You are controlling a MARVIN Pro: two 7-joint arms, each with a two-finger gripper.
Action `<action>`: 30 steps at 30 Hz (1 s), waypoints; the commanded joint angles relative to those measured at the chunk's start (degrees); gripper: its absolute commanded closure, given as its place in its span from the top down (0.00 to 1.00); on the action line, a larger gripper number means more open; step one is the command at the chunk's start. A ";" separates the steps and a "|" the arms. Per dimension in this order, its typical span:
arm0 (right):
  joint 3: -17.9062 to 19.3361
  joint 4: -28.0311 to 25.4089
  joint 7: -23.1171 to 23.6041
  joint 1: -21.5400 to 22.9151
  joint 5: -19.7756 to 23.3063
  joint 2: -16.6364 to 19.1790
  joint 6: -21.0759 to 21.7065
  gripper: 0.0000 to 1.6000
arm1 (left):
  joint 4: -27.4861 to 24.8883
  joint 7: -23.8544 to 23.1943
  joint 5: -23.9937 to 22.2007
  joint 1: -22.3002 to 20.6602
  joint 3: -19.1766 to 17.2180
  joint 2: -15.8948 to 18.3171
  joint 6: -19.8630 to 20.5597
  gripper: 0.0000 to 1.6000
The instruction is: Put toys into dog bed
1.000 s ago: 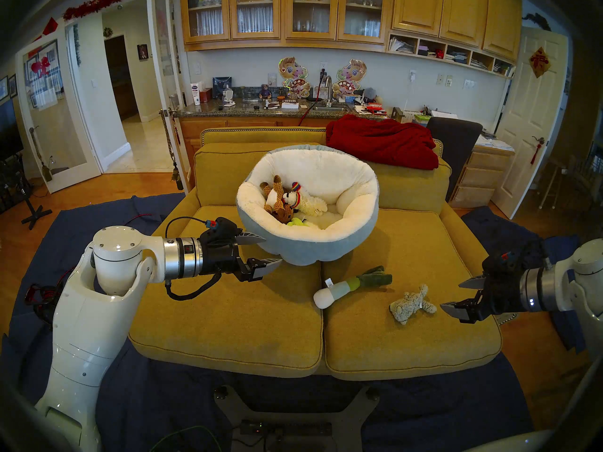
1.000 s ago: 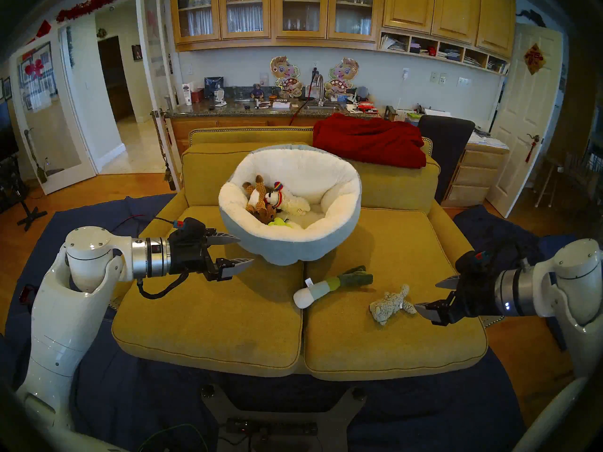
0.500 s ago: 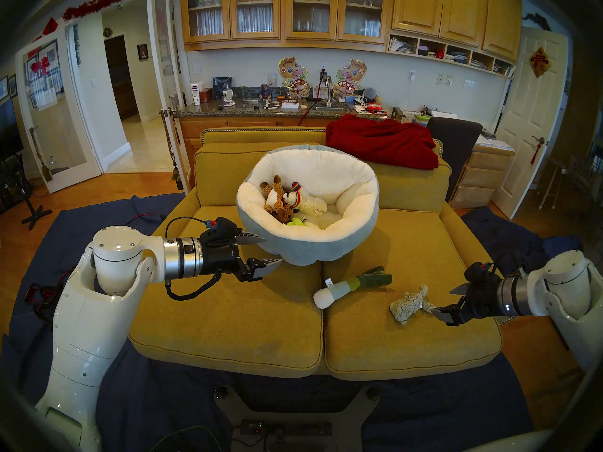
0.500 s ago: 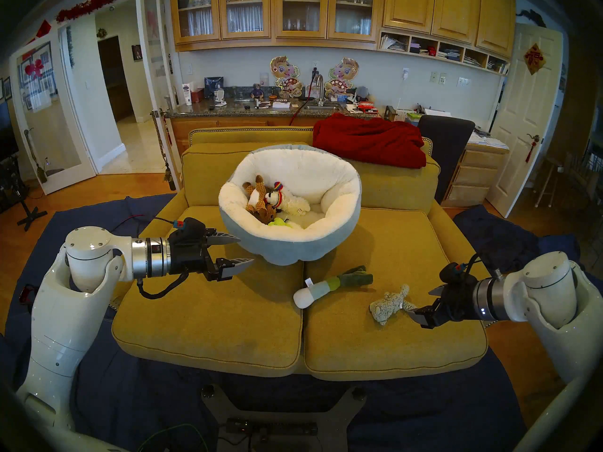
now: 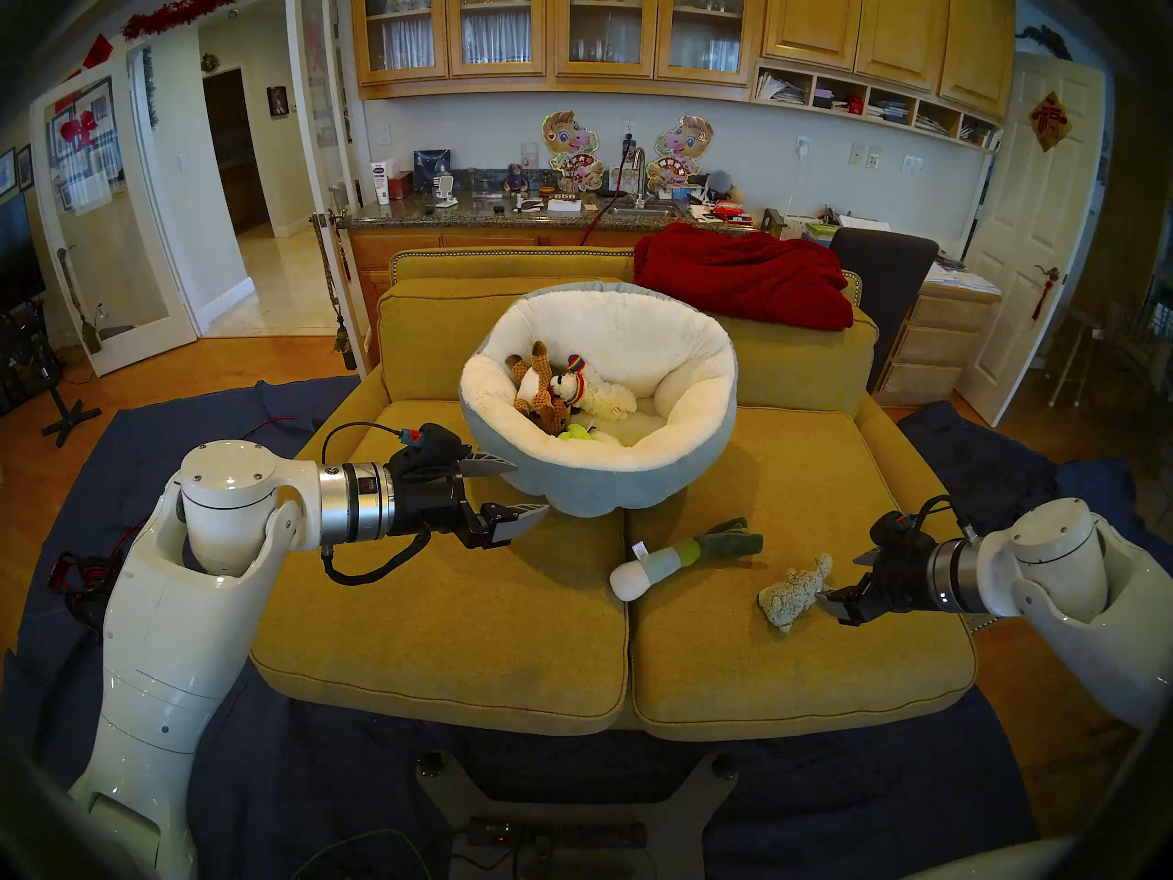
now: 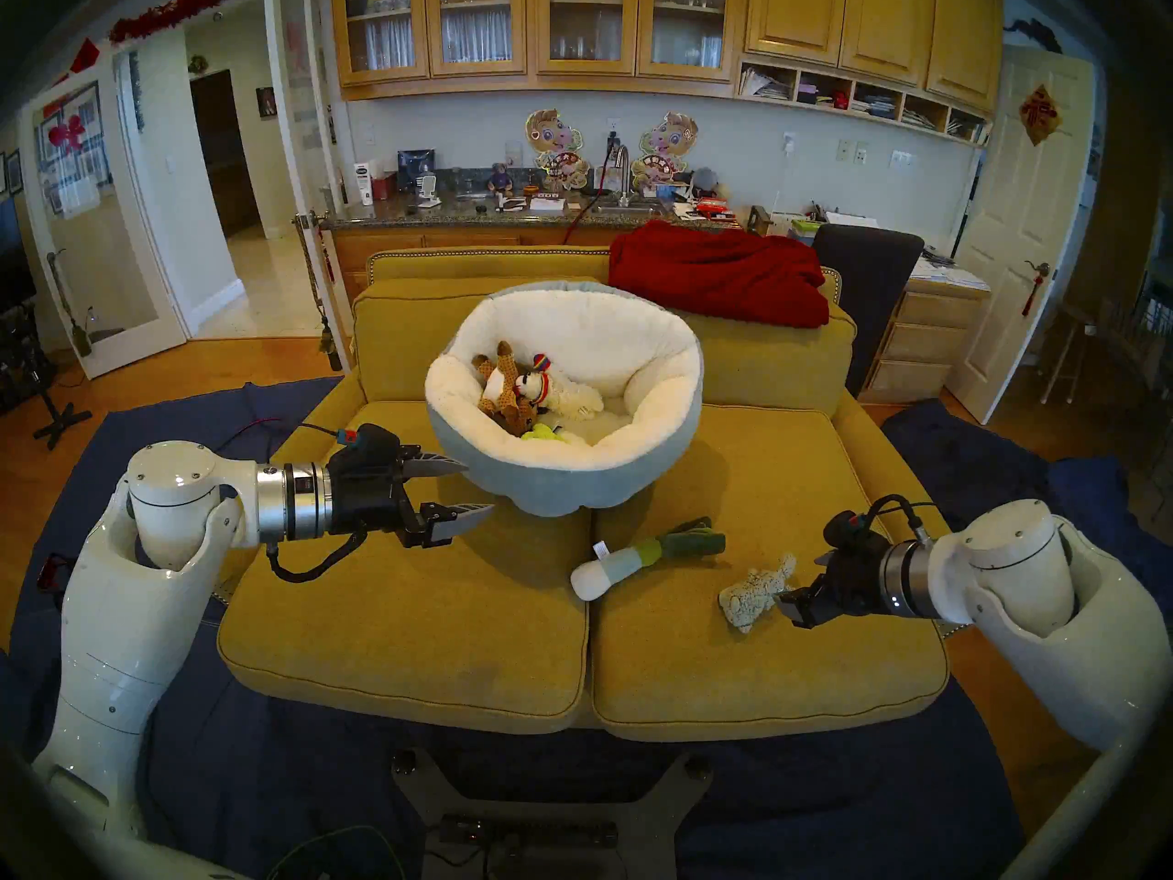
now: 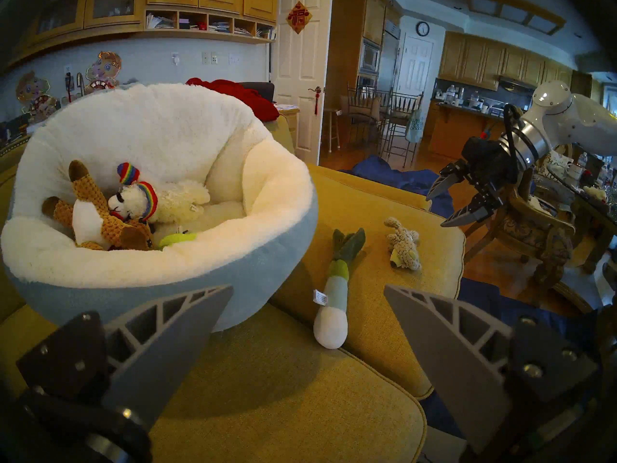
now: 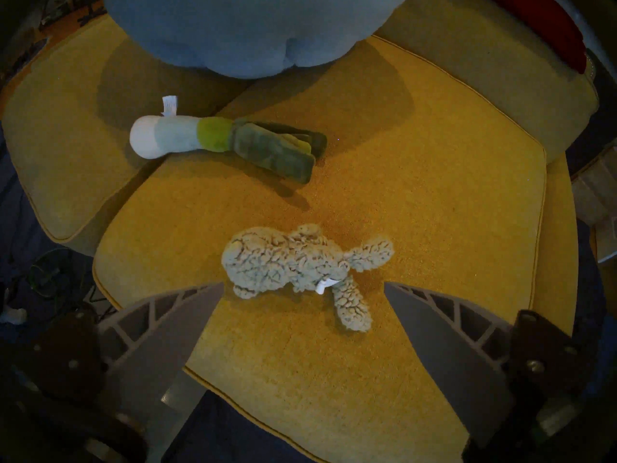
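Observation:
The dog bed (image 5: 590, 491), blue-grey outside with cream fleece inside, sits at the middle of the sofa. In it lie the brown reindeer (image 5: 539, 383), the white lamb (image 5: 600, 396) and the lime-green cactus (image 5: 581, 433). The leek (image 5: 679, 558) and the grey-beige fuzzy animal (image 5: 793, 596) lie on the right seat cushion. My right gripper (image 5: 839, 577) is open at the fuzzy animal's right end. In the right wrist view (image 8: 303, 283) its fingers flank the animal's (image 8: 293, 262) rear leg. My left gripper (image 5: 532, 486) is open and empty beside the bed's front-left wall.
A red blanket (image 5: 742, 275) drapes over the sofa back at the right. The mustard seat cushions (image 5: 444, 605) carry everything. A dark chair (image 5: 882, 269) stands behind the sofa. Blue cloth (image 5: 190, 428) covers the floor around it.
My right arm has moved left and lower, bringing its open gripper up to the fuzzy animal. The left arm and the toys have not moved.

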 commanded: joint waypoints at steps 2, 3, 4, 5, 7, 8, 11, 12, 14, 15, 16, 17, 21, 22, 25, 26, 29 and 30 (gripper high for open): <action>-7.40 1.05 -4.65 6.74 2.80 3.12 -2.50 1.00 | -0.91 0.06 -0.18 -1.15 -0.73 0.12 -0.15 1.00; -8.56 1.36 -5.07 7.82 3.17 3.43 -2.22 1.00 | -0.91 0.05 -0.17 -1.15 -0.74 0.11 -0.15 1.00; -9.70 1.67 -5.33 9.06 3.29 3.47 -1.95 1.00 | -0.91 0.04 -0.16 -1.15 -0.74 0.10 -0.15 1.00; -9.04 1.44 -5.74 7.61 3.50 3.95 -2.56 1.00 | -0.90 0.03 -0.15 -1.15 -0.74 0.10 -0.15 1.00; -11.49 2.16 -6.33 10.17 3.60 3.72 -2.15 1.00 | -0.89 0.00 -0.12 -1.15 -0.74 0.08 -0.16 1.00; -12.18 2.34 -6.62 10.68 3.64 3.78 -2.19 1.00 | -0.89 -0.01 -0.11 -1.15 -0.75 0.07 -0.16 1.00; -13.70 2.80 -7.37 11.61 3.76 3.53 -2.57 1.00 | -0.88 -0.04 -0.07 -1.15 -0.75 0.05 -0.17 1.00; -15.01 3.30 -7.44 13.21 3.75 3.21 -2.28 1.00 | -0.87 -0.05 -0.05 -1.15 -0.75 0.04 -0.17 1.00; -15.16 3.50 -7.95 13.14 3.82 3.08 -2.58 1.00 | -0.86 -0.07 -0.02 -1.14 -0.75 0.02 -0.17 1.00; -16.07 3.84 -8.10 14.26 3.71 2.86 -2.42 1.00 | -0.85 -0.08 -0.01 -1.14 -0.75 0.01 -0.18 1.00; -16.51 3.97 -8.34 14.70 3.61 2.73 -2.43 1.00 | -0.84 -0.08 0.00 -1.13 -0.75 0.01 -0.18 1.00; -16.60 3.93 -8.61 14.63 3.58 2.63 -2.60 1.00 | -0.84 -0.09 0.02 -1.13 -0.75 0.00 -0.18 1.00; -18.68 4.48 -9.52 16.92 3.37 1.73 -2.61 1.00 | -0.82 -0.12 0.07 -1.13 -0.75 -0.04 -0.19 1.00; -19.62 4.79 -9.65 18.23 3.35 1.36 -2.38 1.00 | -0.81 -0.13 0.09 -1.13 -0.75 -0.04 -0.19 1.00; -20.85 5.38 -10.31 19.77 3.18 0.28 -2.38 1.00 | -0.80 -0.16 0.12 -1.12 -0.75 -0.07 -0.20 1.00; -20.15 5.18 -10.60 18.70 3.14 0.18 -2.71 1.00 | -0.80 -0.17 0.13 -1.12 -0.75 -0.07 -0.20 1.00; -21.92 6.11 -11.24 20.78 2.50 -1.08 -2.41 1.00 | -0.78 -0.20 0.17 -1.12 -0.76 -0.10 -0.20 1.00; -22.85 6.53 -11.46 21.88 2.22 -1.58 -2.19 1.00 | -0.78 -0.20 0.18 -1.12 -0.76 -0.11 -0.20 1.00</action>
